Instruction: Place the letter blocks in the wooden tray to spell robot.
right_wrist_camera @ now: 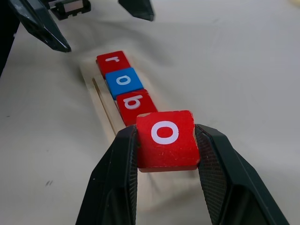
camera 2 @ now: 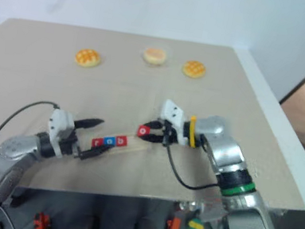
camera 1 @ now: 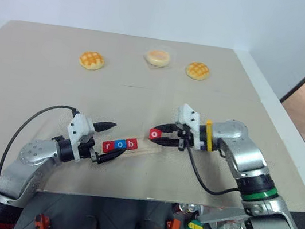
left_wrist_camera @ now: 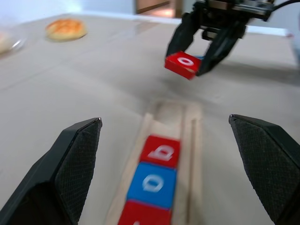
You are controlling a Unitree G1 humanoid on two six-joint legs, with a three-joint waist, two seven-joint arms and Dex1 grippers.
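Closest in, the right gripper (right_wrist_camera: 165,140) holds a red o block (right_wrist_camera: 166,138) tight in its jaws above the wooden tray (camera 1: 140,146) near the counter's front edge, where r, o, b already sit, while the left gripper (camera 1: 109,140) waits with jaws wide and empty.

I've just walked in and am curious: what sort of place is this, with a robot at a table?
Probably a robot test room, not a home. A plain beige table stands against a bare white wall, set with practice props: a wooden tray of letter blocks and three bread rolls.

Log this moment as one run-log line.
tray: r, o, b placed | right gripper: shut on red o block, above tray | left gripper: open at tray's r end
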